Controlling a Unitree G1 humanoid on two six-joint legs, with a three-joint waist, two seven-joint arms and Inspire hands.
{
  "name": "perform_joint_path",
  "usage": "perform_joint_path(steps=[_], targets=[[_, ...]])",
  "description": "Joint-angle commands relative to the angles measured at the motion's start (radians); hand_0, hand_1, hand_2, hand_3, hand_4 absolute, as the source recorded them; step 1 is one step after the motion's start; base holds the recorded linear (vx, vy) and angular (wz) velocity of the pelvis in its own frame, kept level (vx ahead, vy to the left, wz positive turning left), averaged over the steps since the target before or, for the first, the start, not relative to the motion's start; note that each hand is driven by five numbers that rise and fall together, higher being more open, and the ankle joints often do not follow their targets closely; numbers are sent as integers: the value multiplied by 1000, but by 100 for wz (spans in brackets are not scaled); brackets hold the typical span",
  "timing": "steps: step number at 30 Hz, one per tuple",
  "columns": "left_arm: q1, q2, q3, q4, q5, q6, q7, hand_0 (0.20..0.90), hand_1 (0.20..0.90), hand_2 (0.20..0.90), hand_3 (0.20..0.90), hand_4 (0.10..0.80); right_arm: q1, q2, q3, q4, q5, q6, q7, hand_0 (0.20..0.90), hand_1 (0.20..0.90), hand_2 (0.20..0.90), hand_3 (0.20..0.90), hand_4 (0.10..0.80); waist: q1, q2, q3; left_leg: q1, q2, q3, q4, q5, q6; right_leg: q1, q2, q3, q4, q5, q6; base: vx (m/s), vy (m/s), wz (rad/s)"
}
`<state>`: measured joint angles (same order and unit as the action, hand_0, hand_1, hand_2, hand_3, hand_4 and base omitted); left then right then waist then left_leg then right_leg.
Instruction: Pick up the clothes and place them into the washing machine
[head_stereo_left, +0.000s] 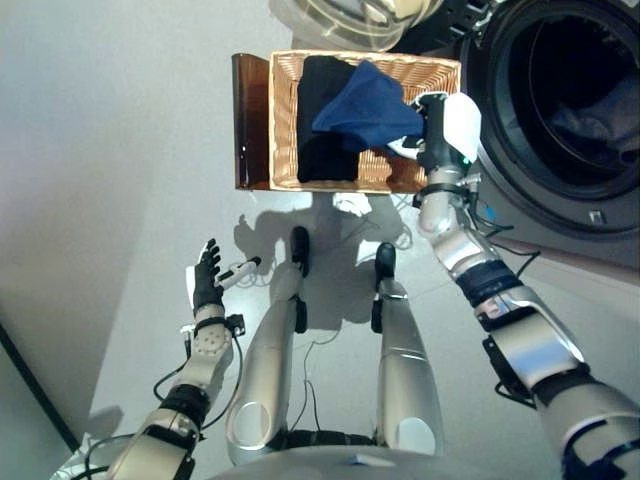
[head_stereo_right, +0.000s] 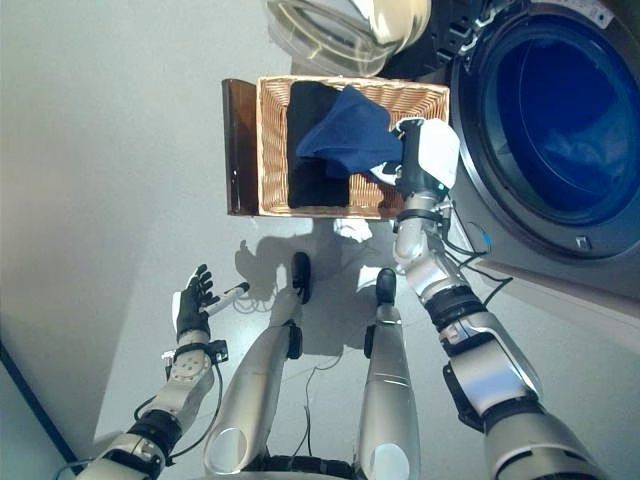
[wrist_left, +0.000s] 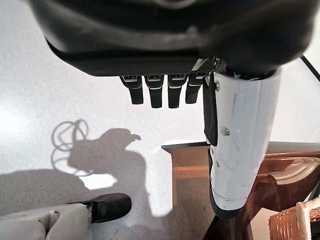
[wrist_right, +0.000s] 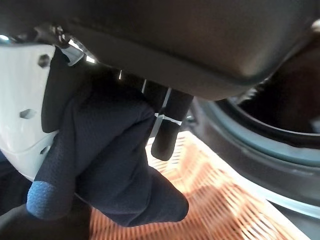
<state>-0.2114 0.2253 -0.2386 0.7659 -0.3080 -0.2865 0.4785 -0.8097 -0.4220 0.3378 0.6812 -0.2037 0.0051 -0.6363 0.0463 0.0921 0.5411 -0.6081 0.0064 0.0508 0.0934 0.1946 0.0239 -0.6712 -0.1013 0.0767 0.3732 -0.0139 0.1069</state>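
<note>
A wicker basket (head_stereo_left: 284, 120) stands on a dark brown table ahead, with a black garment (head_stereo_left: 322, 110) lying in it. A dark blue garment (head_stereo_left: 365, 108) is lifted partly out of the basket, and my right hand (head_stereo_left: 440, 130) is shut on its edge at the basket's right side. In the right wrist view the blue cloth (wrist_right: 110, 165) is pinched between the thumb and the fingers (wrist_right: 167, 135). The washing machine (head_stereo_left: 560, 110) stands at the right, its drum open. My left hand (head_stereo_left: 207, 280) hangs open low at the left, away from the basket.
The dark brown table top shows past the basket's left side. The washer's round glass door (head_stereo_left: 350, 20) is swung open above the basket. A small white scrap (head_stereo_left: 352, 204) lies on the grey floor just before the basket.
</note>
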Motion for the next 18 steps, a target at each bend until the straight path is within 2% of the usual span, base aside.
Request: perform_joint_path(steps=[1, 10, 17, 18], targets=[[62, 5, 23, 28, 27, -18, 7, 900, 900, 900, 900, 800, -32, -23, -90, -134, 128, -142, -59, 200, 200, 200, 200, 300, 12, 23, -21, -18, 10, 23, 35, -46, -84, 68, -16, -11, -80, 28, -25, -1, -17, -6], [79, -1, 16, 31, 12, -10, -27, 900, 900, 900, 900, 800, 3, 16, -181, -132, 379, -240, -27, 200, 200, 200, 200, 300, 3, 50, -49, 2, 10, 36, 24, -44, -81, 79, -10, 5, -83, 26, -28, 14, -3, -9], [87, -14, -4, 55, -6, -8, -53, 900, 900, 900, 900, 800, 7, 33, -299, -94, 632, -348, -20, 200, 200, 200, 200, 300, -6, 91, -64, 7, 4, 49, 22, -47, -79, 73, -11, 18, -73, 20, -28, 2, 5, -2], [92, -18, -12, 60, -11, -9, -61, 900, 900, 900, 900, 800, 5, 40, -331, -76, 711, -383, -14, 200, 200, 200, 200, 300, -10, 103, -67, 13, 1, 52, 23, -53, -78, 76, -13, 22, -68, 12, -27, 9, 12, -5]])
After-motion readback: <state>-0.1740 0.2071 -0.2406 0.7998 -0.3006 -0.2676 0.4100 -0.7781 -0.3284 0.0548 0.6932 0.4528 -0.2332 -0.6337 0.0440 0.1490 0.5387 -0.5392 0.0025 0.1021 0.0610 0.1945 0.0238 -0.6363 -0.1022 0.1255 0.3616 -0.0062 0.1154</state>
